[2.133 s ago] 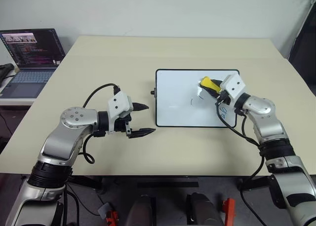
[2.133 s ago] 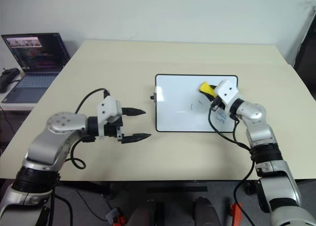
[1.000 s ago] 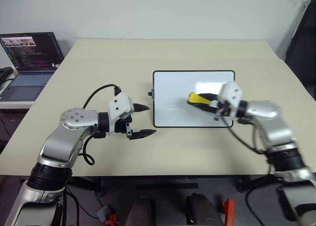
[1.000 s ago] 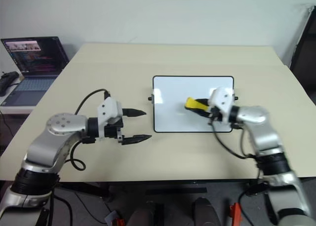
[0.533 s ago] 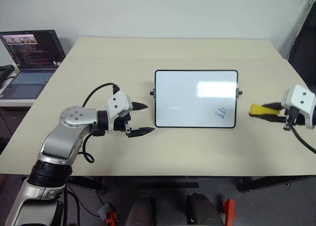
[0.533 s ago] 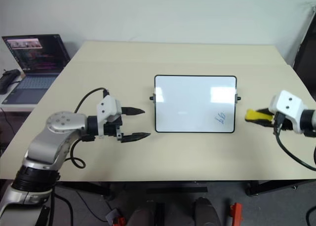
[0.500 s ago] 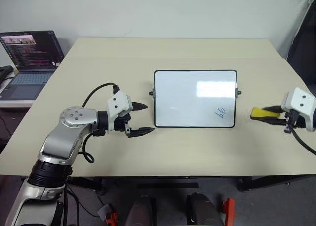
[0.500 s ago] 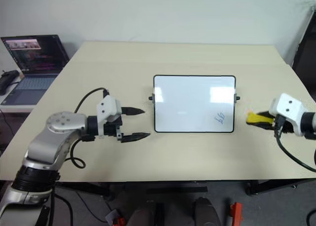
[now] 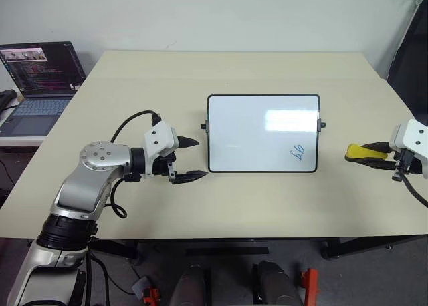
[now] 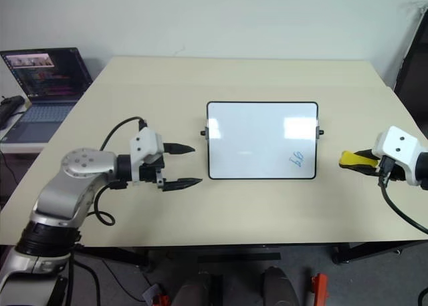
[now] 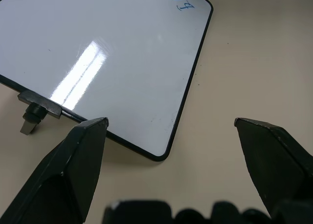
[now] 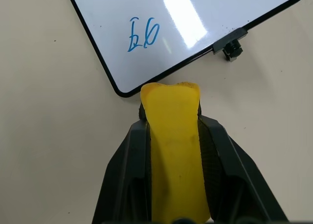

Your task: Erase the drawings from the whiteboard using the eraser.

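The left arm is seen bent at the elbow over the near left part of the table [image 9: 221, 206], its forearm reaching toward the right. The left gripper [image 9: 188, 160] is held just above the tabletop, pointing at the left short edge of the whiteboard [image 9: 254, 129] and standing close to it without touching. Its two black fingers [image 11: 73, 165] are spread wide apart and nothing is held between them.

At the near right, the right gripper [image 9: 372, 152] is held out beyond the right side of the board, pointing left toward it. Its fingers [image 12: 128, 170] are clenched on the eraser [image 12: 175, 136] — a yellow block whose front end sticks out past the fingertips. The eraser is off the board, beside its near right corner, apart from the frame; whether it touches the table cannot be told.

The whiteboard lies flat near the middle of the table, long sides running left to right, with a small black knob [image 9: 204, 126] at each short side. Of the drawings [image 9: 298, 151], one blue number-like scrawl is seen on the board, close to its near right corner; a bright glare patch lies farther up on the right half.

Farther off at the left, an open laptop [image 9: 37, 79] with a lit screen is seen on a separate surface beside the table.
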Controlling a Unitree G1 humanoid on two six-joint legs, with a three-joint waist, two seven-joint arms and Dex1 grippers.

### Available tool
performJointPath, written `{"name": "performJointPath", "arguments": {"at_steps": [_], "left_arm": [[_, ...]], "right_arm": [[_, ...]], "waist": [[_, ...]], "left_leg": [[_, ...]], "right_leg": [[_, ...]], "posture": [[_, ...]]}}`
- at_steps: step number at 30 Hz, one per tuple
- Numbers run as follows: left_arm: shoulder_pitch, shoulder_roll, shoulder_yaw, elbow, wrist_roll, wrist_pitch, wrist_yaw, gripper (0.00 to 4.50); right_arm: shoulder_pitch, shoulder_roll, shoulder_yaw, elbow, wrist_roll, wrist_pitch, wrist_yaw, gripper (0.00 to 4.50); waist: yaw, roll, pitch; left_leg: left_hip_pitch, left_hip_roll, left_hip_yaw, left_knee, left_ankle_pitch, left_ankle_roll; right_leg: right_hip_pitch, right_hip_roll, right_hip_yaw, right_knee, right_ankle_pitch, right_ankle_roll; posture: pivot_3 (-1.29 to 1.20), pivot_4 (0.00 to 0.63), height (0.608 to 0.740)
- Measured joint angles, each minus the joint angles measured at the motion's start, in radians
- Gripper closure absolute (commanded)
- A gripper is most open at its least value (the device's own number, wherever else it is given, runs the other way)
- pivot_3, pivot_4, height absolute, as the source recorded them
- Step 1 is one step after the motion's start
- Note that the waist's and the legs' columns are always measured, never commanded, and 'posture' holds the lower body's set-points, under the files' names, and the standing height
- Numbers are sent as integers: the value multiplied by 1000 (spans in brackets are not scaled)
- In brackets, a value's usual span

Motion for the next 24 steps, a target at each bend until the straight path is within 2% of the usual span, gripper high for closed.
{"name": "performJointPath", "arguments": {"at_steps": [24], "left_arm": [[8, 0, 1, -3, 0, 0, 8, 0]], "right_arm": [[-87, 25, 48, 86, -11, -80, -23, 3537]], "waist": [[4, 0, 0]], "left_leg": [[0, 0, 0, 0, 0, 0]], "right_leg": [[0, 0, 0, 0, 0, 0]], "posture": [[0, 150, 740]]}}
